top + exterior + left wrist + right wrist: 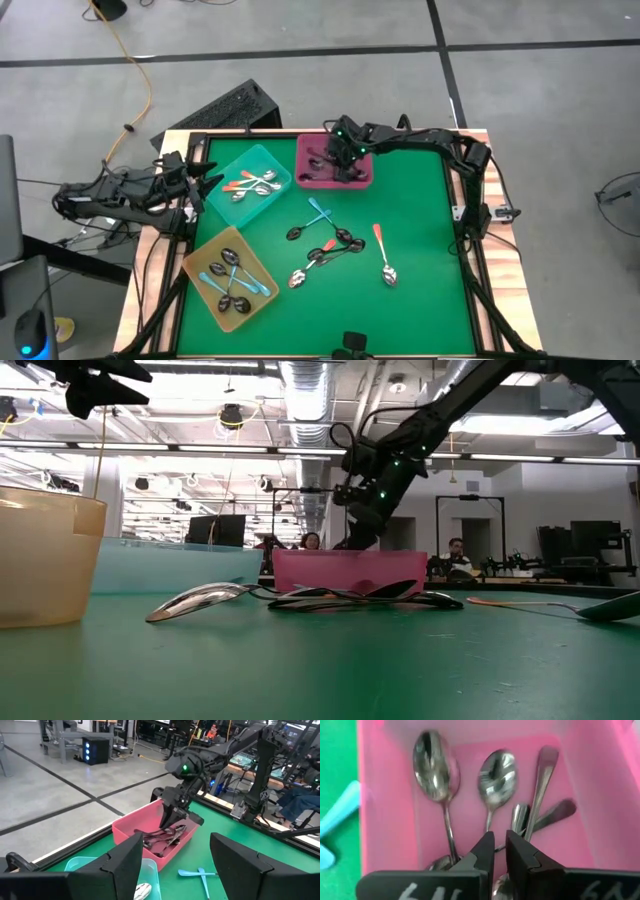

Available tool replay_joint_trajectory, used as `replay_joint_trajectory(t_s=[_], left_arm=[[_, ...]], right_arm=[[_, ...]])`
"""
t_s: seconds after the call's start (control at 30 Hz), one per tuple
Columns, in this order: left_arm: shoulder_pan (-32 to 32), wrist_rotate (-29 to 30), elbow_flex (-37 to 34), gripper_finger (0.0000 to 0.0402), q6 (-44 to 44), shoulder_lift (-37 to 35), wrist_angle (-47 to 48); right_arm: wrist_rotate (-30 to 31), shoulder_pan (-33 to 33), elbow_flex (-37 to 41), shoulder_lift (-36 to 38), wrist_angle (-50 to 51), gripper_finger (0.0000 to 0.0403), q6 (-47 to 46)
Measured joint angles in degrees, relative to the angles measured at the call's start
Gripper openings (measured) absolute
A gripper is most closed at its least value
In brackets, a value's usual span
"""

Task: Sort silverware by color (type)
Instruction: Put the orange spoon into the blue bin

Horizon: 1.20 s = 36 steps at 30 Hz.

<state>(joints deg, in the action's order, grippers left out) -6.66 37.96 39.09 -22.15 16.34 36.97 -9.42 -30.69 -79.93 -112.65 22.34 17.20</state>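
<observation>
Hanging over glossy pink plastic tray (580, 795) of dark metal spoons (492, 780), right claw (499, 851) nearly clenched, empty.

right arm (420, 138): matte black jointed links, green indicator lights glowing near the wrist | its fingers (485, 854): flat black wedge-shaped pads, white hand-scrawled marks on the block behind, probably lettering | left arm (125, 193): black segmented links, loose dark cables | its fingers (125, 862): broad black angular plates
</observation>
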Motion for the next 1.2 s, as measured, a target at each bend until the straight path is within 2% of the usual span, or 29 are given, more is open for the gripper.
replay_joint_trajectory(t_s=[0.2,0.43,0.67,0.87,0.93,1.0,1.2], left_arm=[[0.0,0.1,0.0,0.0219,0.0,0.0,0.0],[0.0,0.4,0.0,0.0219,0.0,0.0,-0.4],[0.0,0.0,0.0,0.0219,0.1,0.0,-0.4],[0.0,0.0,0.0,0.0219,0.0,0.0,-0.4],[0.0,0.0,0.0,0.0219,0.0,0.0,-0.4],[0.0,0.0,0.0,0.0219,0.0,0.0,-0.4],[0.0,-0.2,0.0,0.0219,-0.2,0.0,-0.4]], right_arm=[[-0.4,0.2,-6.4,0.9,6.0,0.0057,0.5],[-0.8,0.9,-19.5,1.0,22.0,0.0057,1.9],[0.5,2.6,-31.9,1.0,40.7,0.0057,3.9],[0.6,3.3,-42.2,1.2,62.7,0.0057,3.9],[0.6,3.3,-43.6,2.1,67.3,0.0057,3.8],[0.5,3.5,-43.3,4.6,67.4,0.0057,2.8],[-1.3,3.6,-38.4,17.1,66.2,0.0057,-0.6]])
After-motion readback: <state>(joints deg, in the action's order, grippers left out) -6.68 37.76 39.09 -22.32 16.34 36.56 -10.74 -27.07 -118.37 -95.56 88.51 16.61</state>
